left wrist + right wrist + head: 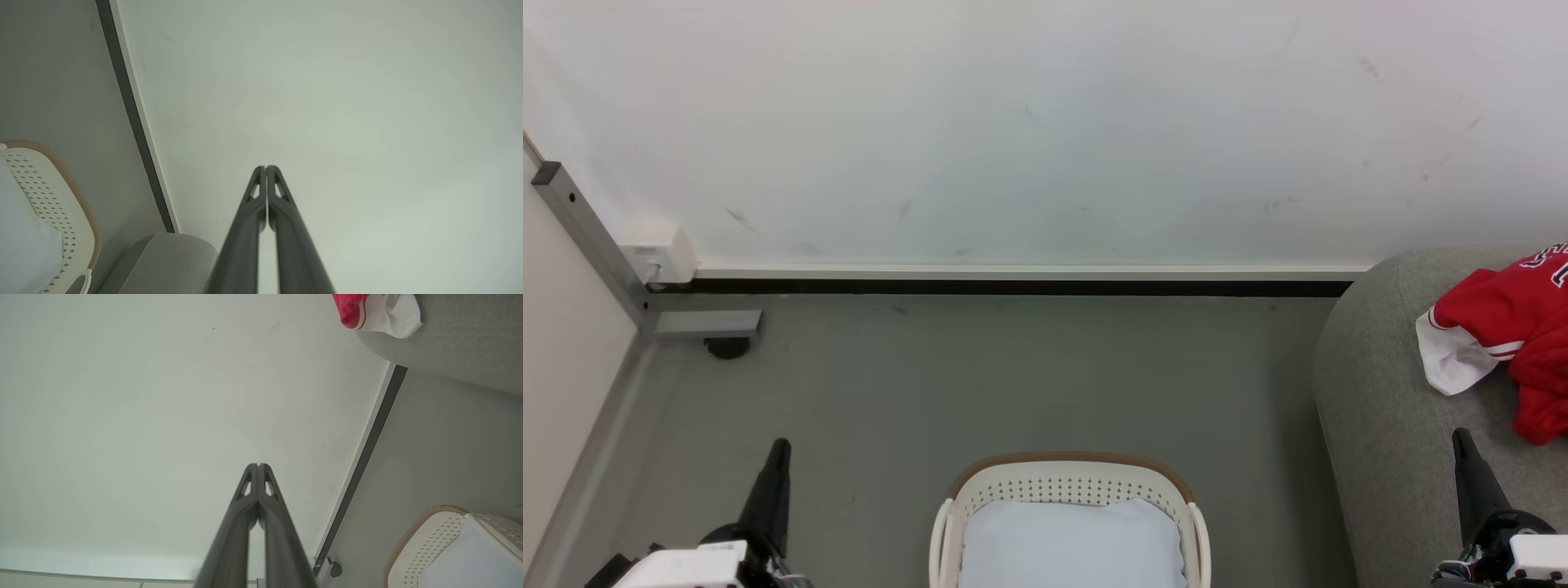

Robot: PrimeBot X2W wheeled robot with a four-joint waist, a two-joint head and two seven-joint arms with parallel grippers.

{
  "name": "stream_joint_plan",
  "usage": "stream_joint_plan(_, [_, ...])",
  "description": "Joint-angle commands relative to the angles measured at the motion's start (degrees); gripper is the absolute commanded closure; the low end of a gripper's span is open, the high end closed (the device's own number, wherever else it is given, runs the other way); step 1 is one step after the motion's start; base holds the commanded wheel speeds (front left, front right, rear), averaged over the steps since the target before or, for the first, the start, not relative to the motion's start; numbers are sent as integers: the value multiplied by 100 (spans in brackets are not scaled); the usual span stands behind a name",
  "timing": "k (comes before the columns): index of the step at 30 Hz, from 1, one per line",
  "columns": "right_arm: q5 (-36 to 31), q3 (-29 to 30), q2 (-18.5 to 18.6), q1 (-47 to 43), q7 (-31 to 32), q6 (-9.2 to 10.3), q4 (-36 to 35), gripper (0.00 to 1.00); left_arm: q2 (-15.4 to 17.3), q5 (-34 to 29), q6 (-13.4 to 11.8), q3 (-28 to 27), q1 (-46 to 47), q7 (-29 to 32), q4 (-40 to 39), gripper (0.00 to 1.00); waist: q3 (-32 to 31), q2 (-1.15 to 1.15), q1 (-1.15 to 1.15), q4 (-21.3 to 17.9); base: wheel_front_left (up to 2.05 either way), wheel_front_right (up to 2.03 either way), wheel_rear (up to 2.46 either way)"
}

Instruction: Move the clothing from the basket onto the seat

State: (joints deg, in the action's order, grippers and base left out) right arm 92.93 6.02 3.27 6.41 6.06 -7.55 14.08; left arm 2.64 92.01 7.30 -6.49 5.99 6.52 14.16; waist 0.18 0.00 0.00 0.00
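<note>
The white wall (pixel 1045 122) rises behind the grey floor (pixel 1013 376). The light-grey seat (pixel 1380 392) stands at the right. The red clothing (pixel 1511 318) lies heaped on top of it, with a white flap spread toward the seat's rounded edge. The basket (pixel 1070 482) sits on the floor at lower middle and holds a pale pad (pixel 1070 543). Both arms sit low, one either side of the basket, and both point up at the wall. The left tool (pixel 778 447) is over the floor and the right tool (pixel 1460 434) over the seat's front. Each has its fingers pressed together, tips touching.
</note>
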Motion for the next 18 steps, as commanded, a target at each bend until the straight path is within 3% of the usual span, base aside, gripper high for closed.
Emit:
stream_joint_plan(1, [-20,21,-5,-51,31,12,-18,100,44,74,35,-17,45,25,-17,100,0,0,0,0,0,0,0])
stream_joint_plan(18, [-32,34,-14,-49,33,12,-17,100,44,74,35,-17,44,25,-17,100,0,0,0,0,0,0,0])
